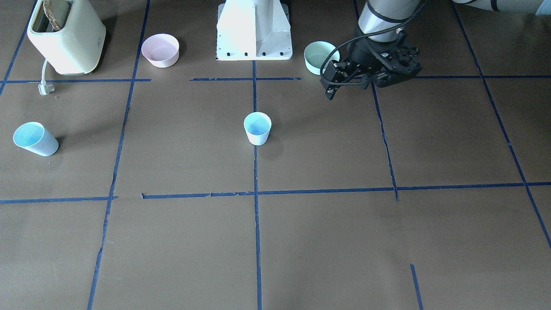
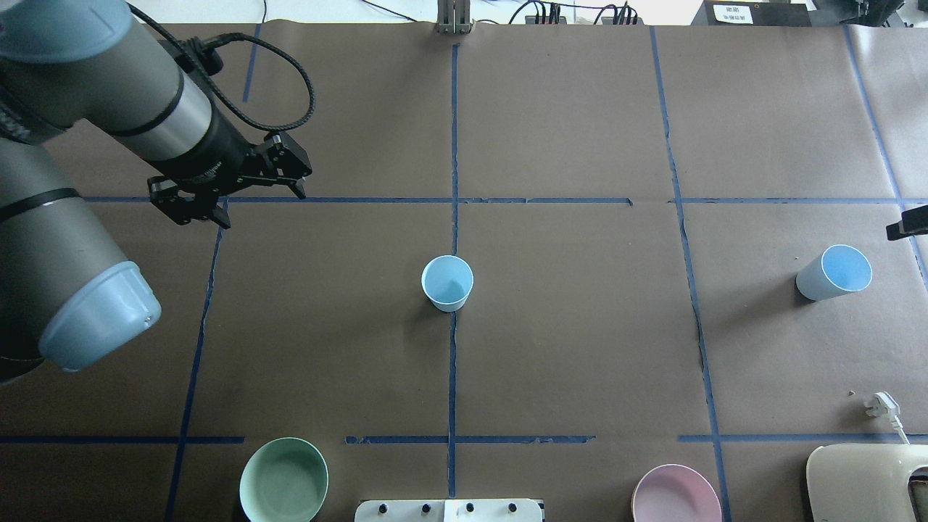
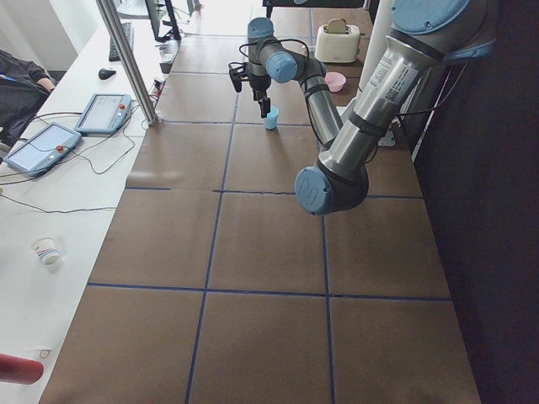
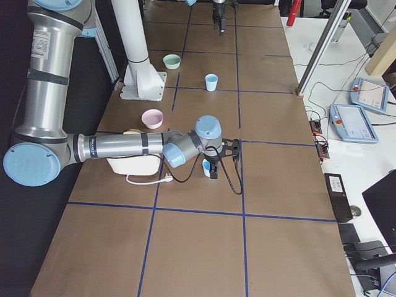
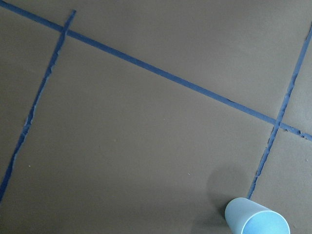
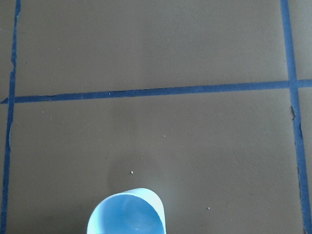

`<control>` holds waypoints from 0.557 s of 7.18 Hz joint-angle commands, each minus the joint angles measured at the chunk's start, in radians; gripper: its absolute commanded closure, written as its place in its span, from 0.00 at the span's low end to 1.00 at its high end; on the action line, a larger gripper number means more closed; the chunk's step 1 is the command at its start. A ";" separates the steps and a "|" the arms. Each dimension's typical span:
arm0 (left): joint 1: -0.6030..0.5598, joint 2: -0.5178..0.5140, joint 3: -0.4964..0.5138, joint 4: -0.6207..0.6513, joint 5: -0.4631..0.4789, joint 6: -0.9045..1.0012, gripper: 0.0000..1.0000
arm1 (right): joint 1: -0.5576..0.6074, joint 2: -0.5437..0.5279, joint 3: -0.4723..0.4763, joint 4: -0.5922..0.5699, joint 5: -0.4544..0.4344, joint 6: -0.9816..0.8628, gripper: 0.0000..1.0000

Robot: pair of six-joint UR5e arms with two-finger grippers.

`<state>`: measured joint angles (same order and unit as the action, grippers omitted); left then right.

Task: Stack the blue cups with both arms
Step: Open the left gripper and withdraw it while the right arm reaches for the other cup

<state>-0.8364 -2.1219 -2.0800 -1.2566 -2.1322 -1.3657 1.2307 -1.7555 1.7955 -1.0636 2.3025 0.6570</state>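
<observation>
One blue cup [image 2: 447, 283] stands upright at the table's middle, on the central tape line; it also shows in the front view [image 1: 257, 128] and low in the left wrist view [image 5: 256, 219]. The other blue cup [image 2: 834, 272] stands alone at my right side [image 1: 34, 138] and fills the bottom of the right wrist view [image 6: 126, 212]. My left gripper [image 2: 257, 206] [image 1: 331, 79] is open and empty, raised well to the left of the middle cup. My right gripper [image 4: 210, 167] hovers by the right cup; only a black sliver of it shows overhead, and it is open.
A mint-green bowl [image 2: 283, 480] and a pink bowl [image 2: 676, 495] sit near the robot's white pedestal [image 1: 254, 30]. A cream toaster [image 1: 66, 36] with a loose plug [image 1: 44, 88] stands at my near right corner. Blue tape lines grid the brown table.
</observation>
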 commanded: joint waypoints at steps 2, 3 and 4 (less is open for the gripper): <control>-0.090 0.063 -0.078 0.092 -0.031 0.169 0.00 | -0.112 0.007 -0.056 0.019 -0.080 0.027 0.00; -0.110 0.094 -0.087 0.094 -0.031 0.212 0.00 | -0.123 0.007 -0.073 0.021 -0.080 0.027 0.00; -0.119 0.105 -0.091 0.094 -0.031 0.232 0.00 | -0.129 0.007 -0.074 0.019 -0.077 0.027 0.00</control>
<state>-0.9377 -2.0397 -2.1615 -1.1668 -2.1624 -1.1731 1.1140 -1.7498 1.7319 -1.0444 2.2258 0.6838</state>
